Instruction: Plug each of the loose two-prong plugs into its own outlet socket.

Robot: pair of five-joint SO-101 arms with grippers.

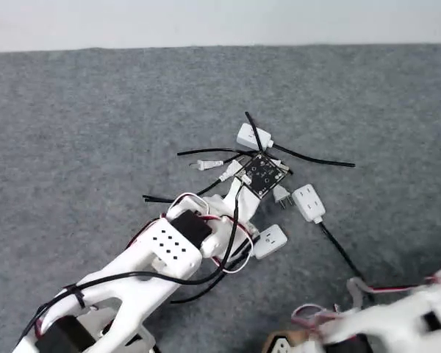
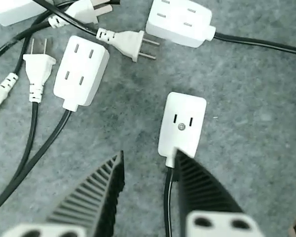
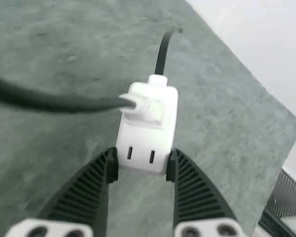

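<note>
Socket (image 3: 147, 128) snug in right tool (image 3: 140, 165)

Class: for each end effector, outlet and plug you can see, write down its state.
left end effector: open
right end effector: shut on held outlet
held outlet: gripped, end socket empty
seated plug: plugged into held outlet
single outlet: empty
bare plug: loose

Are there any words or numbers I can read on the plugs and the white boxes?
No words or numbers can be read anywhere.
The held outlet in the right gripper: only slots, no letters.
The screw outlet: only slots and a screw, no letters.
The plugs: plain white, no print to read.
</note>
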